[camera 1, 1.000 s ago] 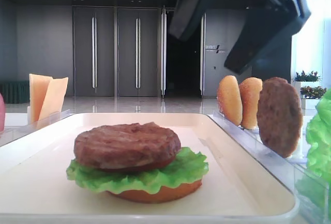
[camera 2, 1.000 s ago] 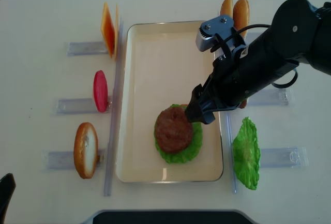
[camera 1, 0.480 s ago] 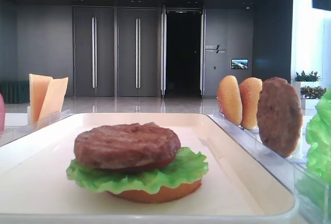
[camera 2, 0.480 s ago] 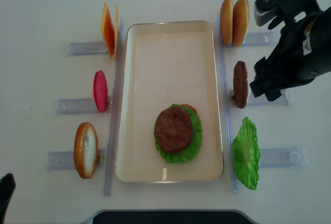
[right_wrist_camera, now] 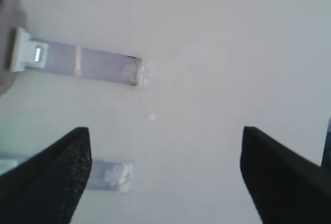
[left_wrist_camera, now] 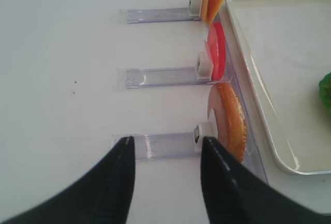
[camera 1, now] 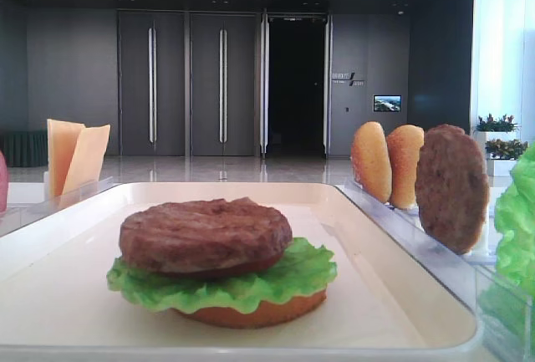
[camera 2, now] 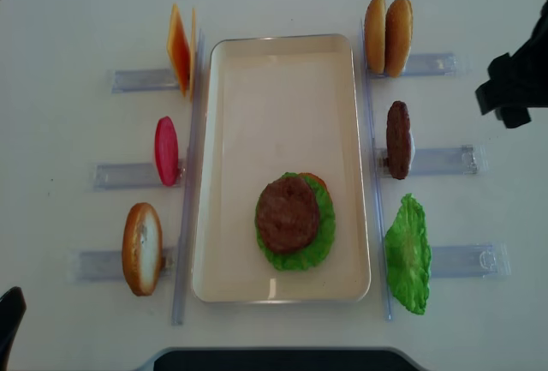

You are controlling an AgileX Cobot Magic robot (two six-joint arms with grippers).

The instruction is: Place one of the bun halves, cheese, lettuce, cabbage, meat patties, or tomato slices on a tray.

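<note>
On the cream tray (camera 2: pixel 282 80) a brown meat patty (camera 2: pixel 288 213) lies on lettuce (camera 2: pixel 318 242) over a bun half (camera 1: pixel 251 312). The same patty (camera 1: pixel 205 235) shows in the low front view. My right gripper (camera 2: pixel 501 107) hangs open and empty at the table's right edge, over bare table (right_wrist_camera: pixel 165 172), away from the tray. My left gripper (left_wrist_camera: pixel 165 154) is open and empty, well above the table at the front left, just short of the left bun half (left_wrist_camera: pixel 230 120). Lettuce is in view.
Left of the tray, clear racks hold cheese (camera 2: pixel 180 50), a tomato slice (camera 2: pixel 166 150) and a bun half (camera 2: pixel 142 248). Right of it stand two bun halves (camera 2: pixel 388 35), a patty (camera 2: pixel 398 140) and lettuce (camera 2: pixel 408 254). Rack ends (right_wrist_camera: pixel 93 66) lie under the right gripper.
My right arm has pulled back from over the stacked patty to the table's right edge, jaws open throughout, and has left the low front view. The stack and left gripper have not moved.
</note>
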